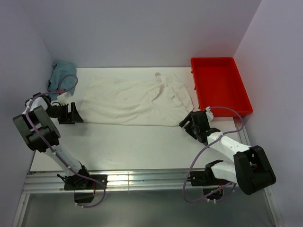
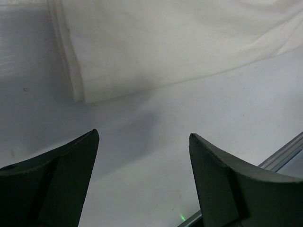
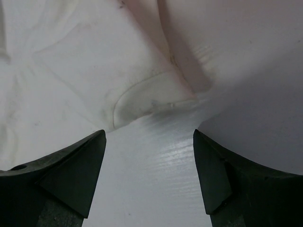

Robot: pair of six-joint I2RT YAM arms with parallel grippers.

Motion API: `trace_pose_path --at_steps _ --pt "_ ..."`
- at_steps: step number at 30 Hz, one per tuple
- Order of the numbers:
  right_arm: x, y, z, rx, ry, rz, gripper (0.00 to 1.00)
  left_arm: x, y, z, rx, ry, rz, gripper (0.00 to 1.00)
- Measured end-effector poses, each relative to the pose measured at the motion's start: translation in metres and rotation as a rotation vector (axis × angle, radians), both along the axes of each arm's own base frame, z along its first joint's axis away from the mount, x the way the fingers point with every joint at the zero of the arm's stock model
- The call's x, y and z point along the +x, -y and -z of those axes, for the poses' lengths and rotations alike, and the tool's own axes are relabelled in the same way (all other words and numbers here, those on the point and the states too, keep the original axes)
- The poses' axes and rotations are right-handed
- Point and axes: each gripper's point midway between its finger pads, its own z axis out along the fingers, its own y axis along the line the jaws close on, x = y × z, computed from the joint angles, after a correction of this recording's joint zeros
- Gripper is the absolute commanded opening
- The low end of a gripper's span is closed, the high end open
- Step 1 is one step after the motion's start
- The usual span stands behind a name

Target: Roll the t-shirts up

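Between the dark fingers of the left claw (image 2: 143, 135), spread wide and clamped on nothing: bare white worktop (image 2: 199, 142), faintly shadowed. Just past the tips, a squared, hemmed corner of the plain cream-white cotton t-shirt (image 2: 165, 42), lying flat and clear of both fingers.

Between the dark fingers of the right claw (image 3: 149, 132), likewise wide apart and empty: a tongue of glossy worktop (image 3: 151, 170). Beyond it, a curved, stitched edge of the t-shirt (image 3: 71, 71), lifted slightly off the surface, with a deep crease running away behind.

Seen only from the wrists: the hem stitching, small dark specks on the cloth, and the narrow gap between fingertips and fabric.

Seen only from above: the whole t-shirt (image 1: 135, 101), spread flat across the far half of the worktop (image 1: 142, 146), broader from left to right than from near to far, softly wrinkled, and bunched into folds at its right end. Left claw (image 1: 78, 117) low at the near left corner of the cloth, right claw (image 1: 185, 120) low at the near right corner.

Further out, close beside the right end of the t-shirt, a red rectangular plastic tray (image 1: 214, 60). Against the wall in the far left corner, a crumpled pale-blue cloth (image 1: 61, 73), apart from the t-shirt.
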Motion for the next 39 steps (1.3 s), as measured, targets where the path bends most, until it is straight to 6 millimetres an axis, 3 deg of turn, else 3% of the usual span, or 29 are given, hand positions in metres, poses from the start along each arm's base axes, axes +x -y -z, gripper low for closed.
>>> trace_pose_path --at_steps 9,26,34,39 --pt "0.021 0.002 -0.001 0.059 0.049 0.03 0.81 0.013 -0.014 0.025 0.042 -0.025 -0.125 0.81" --pt "0.027 -0.004 -0.002 0.084 0.067 0.012 0.79 0.058 -0.036 0.029 0.081 0.024 -0.278 0.76" --pt "0.033 -0.006 -0.001 0.086 0.071 0.005 0.77 0.061 -0.034 0.03 0.093 0.017 -0.277 0.72" --pt "0.037 -0.008 -0.001 0.084 0.067 0.001 0.75 0.067 -0.023 0.031 0.111 0.023 -0.243 0.62"
